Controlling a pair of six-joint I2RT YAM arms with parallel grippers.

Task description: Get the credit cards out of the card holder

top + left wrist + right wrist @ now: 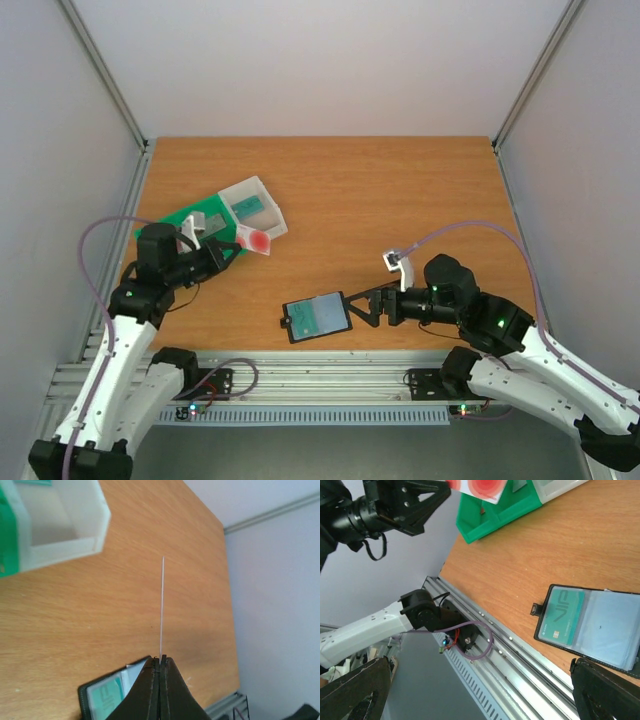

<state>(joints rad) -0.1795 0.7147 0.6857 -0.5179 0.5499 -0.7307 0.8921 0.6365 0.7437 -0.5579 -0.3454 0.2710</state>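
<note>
The black card holder (318,316) lies open near the table's front edge, with a teal card (324,315) in its sleeve. It also shows in the right wrist view (615,635) and the left wrist view (100,695). My left gripper (238,250) is shut on a red-pink card (257,240) and holds it in the air beside the tray. That card is edge-on in the left wrist view (161,605) and shows at the top of the right wrist view (482,487). My right gripper (357,308) is open high above the table, holding nothing.
The green-and-white sorting tray (190,217) sits at the left, with a teal card (250,207) in its white bin (65,540). The metal rail (520,655) runs along the table's front edge. Grey walls enclose the table.
</note>
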